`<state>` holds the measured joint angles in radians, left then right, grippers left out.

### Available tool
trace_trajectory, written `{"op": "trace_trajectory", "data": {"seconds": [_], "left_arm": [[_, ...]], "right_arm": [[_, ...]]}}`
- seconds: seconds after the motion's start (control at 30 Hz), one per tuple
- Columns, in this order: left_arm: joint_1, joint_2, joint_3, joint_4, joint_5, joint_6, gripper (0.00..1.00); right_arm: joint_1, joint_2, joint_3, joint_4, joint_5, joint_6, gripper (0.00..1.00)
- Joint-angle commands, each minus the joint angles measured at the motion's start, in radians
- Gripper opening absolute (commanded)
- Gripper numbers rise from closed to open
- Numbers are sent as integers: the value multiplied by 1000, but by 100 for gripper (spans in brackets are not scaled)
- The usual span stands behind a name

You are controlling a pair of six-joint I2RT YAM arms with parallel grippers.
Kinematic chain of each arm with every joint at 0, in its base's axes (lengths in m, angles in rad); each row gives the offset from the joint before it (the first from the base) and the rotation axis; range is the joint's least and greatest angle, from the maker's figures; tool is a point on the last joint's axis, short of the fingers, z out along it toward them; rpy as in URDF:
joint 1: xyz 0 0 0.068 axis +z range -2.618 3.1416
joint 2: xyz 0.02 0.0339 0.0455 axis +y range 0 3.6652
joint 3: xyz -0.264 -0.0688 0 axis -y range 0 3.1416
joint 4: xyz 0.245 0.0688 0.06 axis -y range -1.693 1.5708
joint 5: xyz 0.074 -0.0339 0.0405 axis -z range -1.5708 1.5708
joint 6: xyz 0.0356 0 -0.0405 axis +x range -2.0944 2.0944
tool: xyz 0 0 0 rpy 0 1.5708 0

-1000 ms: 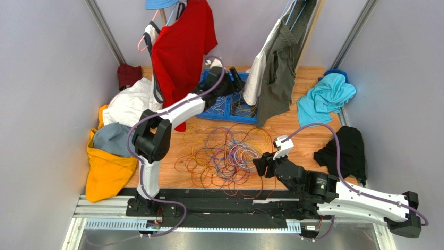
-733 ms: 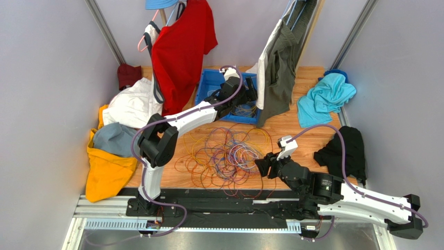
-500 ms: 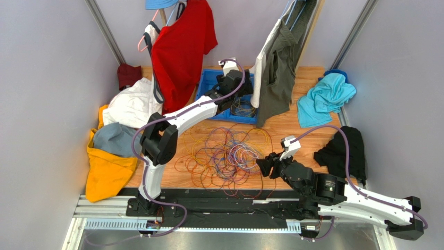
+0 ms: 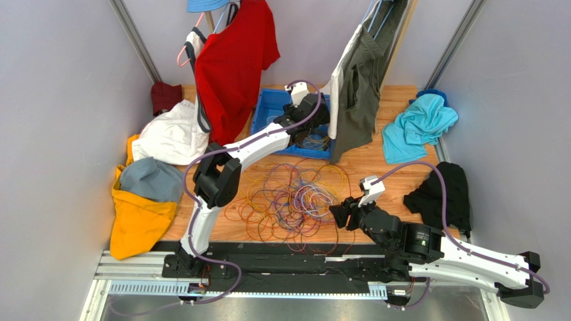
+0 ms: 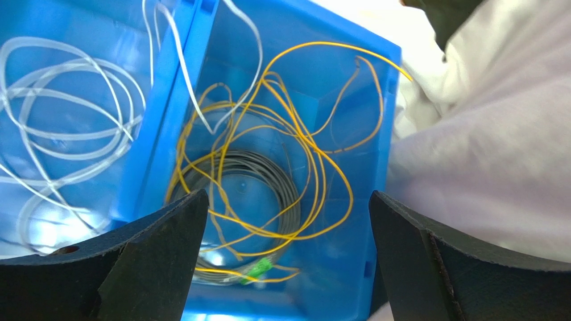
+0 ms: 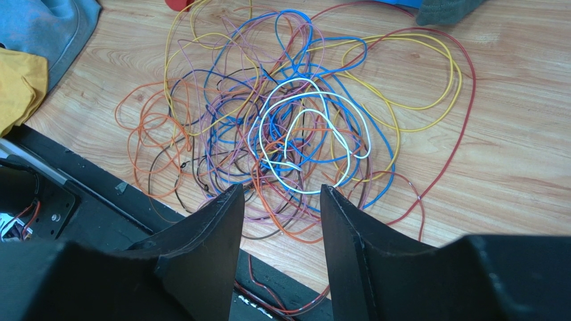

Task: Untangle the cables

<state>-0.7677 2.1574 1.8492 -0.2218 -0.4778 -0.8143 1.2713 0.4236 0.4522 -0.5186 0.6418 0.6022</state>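
While the overhead view is showing only the left arm's wrist reaching over the blue bin (image 4: 268,107), the left wrist camera is looking at a slant into it. The left gripper (image 5: 288,197) is hanging above the bin with its fingers spread wide and nothing between them. Inside the bin, a yellow cable (image 5: 322,167) is looping around a grey coil (image 5: 268,177) in one compartment, and white cables (image 5: 60,134) are lying in the compartment across the divider. A pale cloth (image 5: 482,147) is sitting right beside the bin's outer wall. The tangled cables (image 4: 288,197) are lying on the wooden table (image 4: 395,194) just in front of the bin, toward the arm bases. The right gripper (image 4: 338,212) is hovering at the heap's side toward the black cloth. Only its own camera is showing its fingers parted, pinching nothing, with orange, blue, purple, yellow, red and white loops lying beneath them.
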Motion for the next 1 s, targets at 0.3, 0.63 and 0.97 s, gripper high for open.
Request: {"op": "trace_trajectory", "data": {"seconds": [0.3, 0.63, 0.97], "left_arm": [[-39, 162, 203, -135, -297, -454, 99], [-44, 272, 298, -80, -487, -269, 99], [-33, 294, 248, 64, -516, -160, 99]], "right_arm": [[2, -5, 2, 11, 19, 7, 50], [2, -36, 20, -61, 39, 13, 50], [2, 44, 13, 2, 32, -22, 50]]}}
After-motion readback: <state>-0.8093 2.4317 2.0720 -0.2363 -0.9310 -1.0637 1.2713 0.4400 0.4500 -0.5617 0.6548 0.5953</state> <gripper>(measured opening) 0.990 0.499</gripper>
